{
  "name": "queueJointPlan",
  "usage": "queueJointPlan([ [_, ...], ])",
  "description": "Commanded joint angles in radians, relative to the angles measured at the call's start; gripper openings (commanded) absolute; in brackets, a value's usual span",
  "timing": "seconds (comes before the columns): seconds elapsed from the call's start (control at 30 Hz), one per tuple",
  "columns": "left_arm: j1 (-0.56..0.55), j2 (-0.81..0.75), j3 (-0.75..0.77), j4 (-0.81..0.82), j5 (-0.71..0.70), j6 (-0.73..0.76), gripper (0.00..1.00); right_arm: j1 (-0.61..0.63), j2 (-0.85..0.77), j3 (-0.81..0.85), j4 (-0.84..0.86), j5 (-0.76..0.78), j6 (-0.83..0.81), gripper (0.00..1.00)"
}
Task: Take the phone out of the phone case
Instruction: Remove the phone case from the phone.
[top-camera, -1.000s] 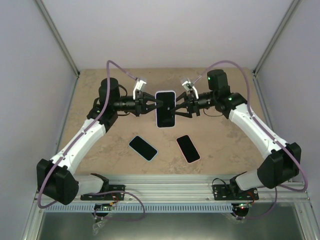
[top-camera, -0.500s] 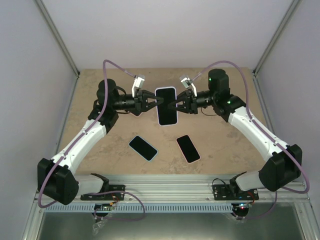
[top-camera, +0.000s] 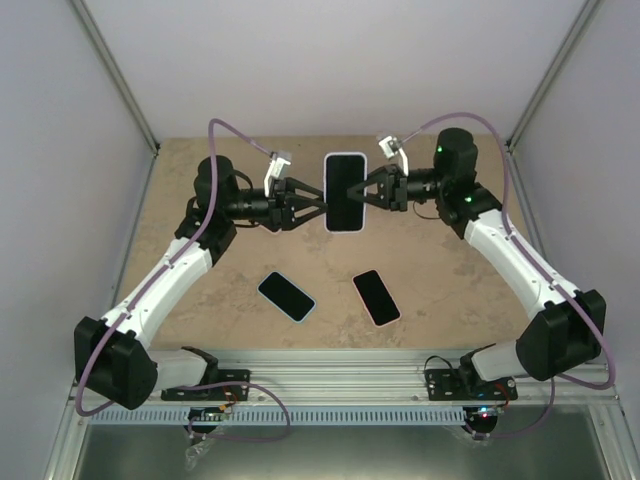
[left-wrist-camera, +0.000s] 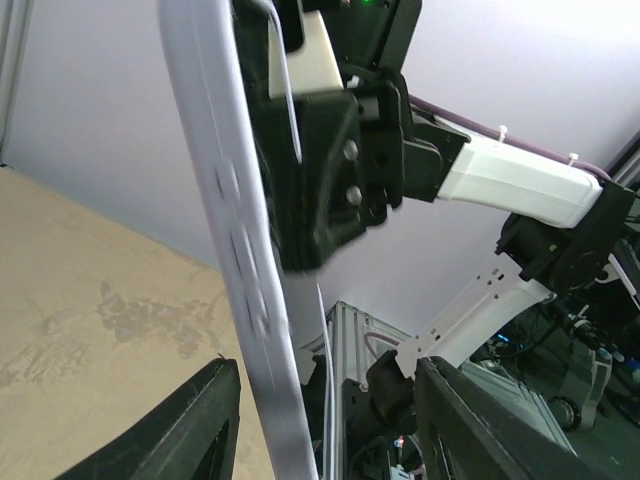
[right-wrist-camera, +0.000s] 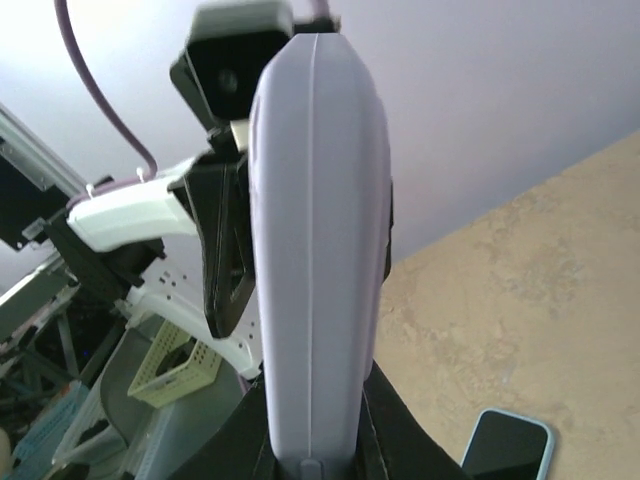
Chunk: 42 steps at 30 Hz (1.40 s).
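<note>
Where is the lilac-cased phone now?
In the top view the lilac-cased phone hangs over the table's far middle, held by the right pincer, the open left pincer close on its left.

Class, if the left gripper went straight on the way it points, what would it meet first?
The cased phone, directly ahead of the left gripper and pinched by the right gripper, apparently almost touching.

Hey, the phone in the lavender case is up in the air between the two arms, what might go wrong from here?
1. Only the right gripper pinches the cased phone, at one edge. The left gripper stands open, so the phone may pivot or slip.
2. If dropped, it would hit the table, perhaps the blue-cased phone or the black phone lying there.
</note>
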Motion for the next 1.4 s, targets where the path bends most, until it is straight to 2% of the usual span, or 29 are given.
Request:
queueJointPlan([
  [0.0, -0.001, -0.014, -0.023, 0.071, 0.061, -0.013, 0.50, -0.036, -0.009, 0.047, 0.259, -0.054, 0.233, 0.01],
  [0.23, -0.001, -0.037, -0.096, 0.209, 0.064, -0.121, 0.48, -0.056, -0.048, -0.057, 0.525, -0.024, 0.478, 0.01],
  [0.4, -0.009, -0.029, -0.123, 0.276, 0.046, -0.172, 0.46, -0.068, -0.057, -0.069, 0.534, -0.009, 0.516, 0.01],
  [0.93, -0.036, 0.001, -0.084, 0.234, -0.002, -0.144, 0.41, -0.078, -0.076, -0.142, 0.657, 0.009, 0.612, 0.01],
  [1.17, -0.036, 0.003, -0.063, 0.074, -0.085, -0.022, 0.30, -0.078, -0.077, -0.150, 0.711, 0.002, 0.649, 0.00],
  [1.37, -0.036, 0.006, -0.064, 0.082, -0.072, -0.023, 0.31, -0.078, -0.079, -0.160, 0.715, 0.007, 0.644, 0.01],
])
